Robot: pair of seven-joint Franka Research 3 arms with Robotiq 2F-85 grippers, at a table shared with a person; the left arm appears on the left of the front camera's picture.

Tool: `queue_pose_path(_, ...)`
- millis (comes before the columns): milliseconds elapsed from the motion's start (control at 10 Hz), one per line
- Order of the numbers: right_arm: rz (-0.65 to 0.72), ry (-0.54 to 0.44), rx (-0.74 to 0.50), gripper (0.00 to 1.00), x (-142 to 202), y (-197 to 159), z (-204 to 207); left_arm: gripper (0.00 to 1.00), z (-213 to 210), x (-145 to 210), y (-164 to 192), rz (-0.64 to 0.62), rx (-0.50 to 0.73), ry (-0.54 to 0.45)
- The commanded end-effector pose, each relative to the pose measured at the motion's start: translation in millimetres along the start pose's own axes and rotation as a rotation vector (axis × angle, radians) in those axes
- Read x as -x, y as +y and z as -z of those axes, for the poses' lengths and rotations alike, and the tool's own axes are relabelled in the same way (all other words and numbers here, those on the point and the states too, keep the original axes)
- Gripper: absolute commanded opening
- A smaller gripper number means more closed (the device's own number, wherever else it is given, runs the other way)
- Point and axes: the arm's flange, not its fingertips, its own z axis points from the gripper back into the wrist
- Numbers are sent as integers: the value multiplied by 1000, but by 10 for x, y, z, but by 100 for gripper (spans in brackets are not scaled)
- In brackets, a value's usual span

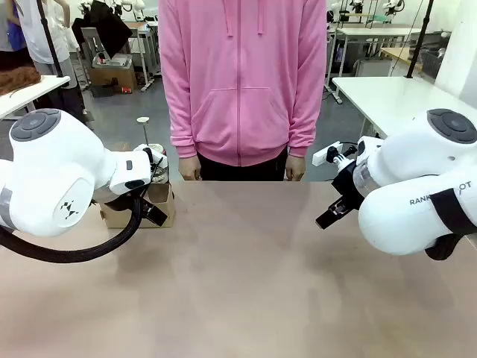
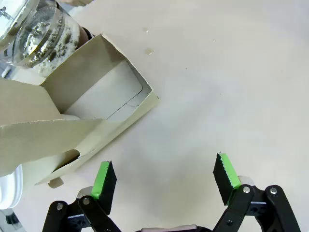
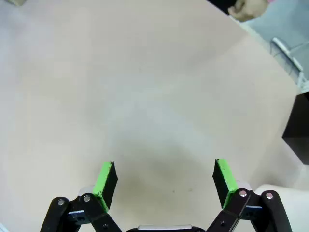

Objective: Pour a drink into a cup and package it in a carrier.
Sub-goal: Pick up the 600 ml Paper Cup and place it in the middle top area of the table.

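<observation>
Left gripper [image 2: 163,169] and right gripper [image 3: 164,169]: jaws wide, nothing held, both over bare table [image 3: 145,96]. Cardboard carrier [image 2: 96,96] lies near the left fingers, with the glass jug [image 2: 41,36] touching its far end. Hazard: a loose left-arm swing could shove the carrier into the jug and cause a spill.

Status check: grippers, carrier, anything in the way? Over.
Left gripper open, empty, beside the carrier. Right gripper open, empty, over bare table. Glass jug next to the carrier, not held. Person at far edge.
</observation>
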Motion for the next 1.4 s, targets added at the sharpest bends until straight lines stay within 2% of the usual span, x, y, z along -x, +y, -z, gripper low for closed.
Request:
queue_pose_path(0, 0, 0, 0, 100, 0, 0, 0, 100, 0, 0, 0, 0, 0, 0)
queue_pose_path(900, -1, 0, 0, 100, 0, 1, 1, 100, 0, 0, 0, 0, 0, 0)
queue_pose_path(1100, 57, -52, -43, 100, -427, -478, -389, 100, 0, 0, 0, 0, 0, 0)
queue_pose_path(1300, 46, -98, -98, 100, -554, -1158, -725, 100, 0, 0, 0, 0, 0, 0)
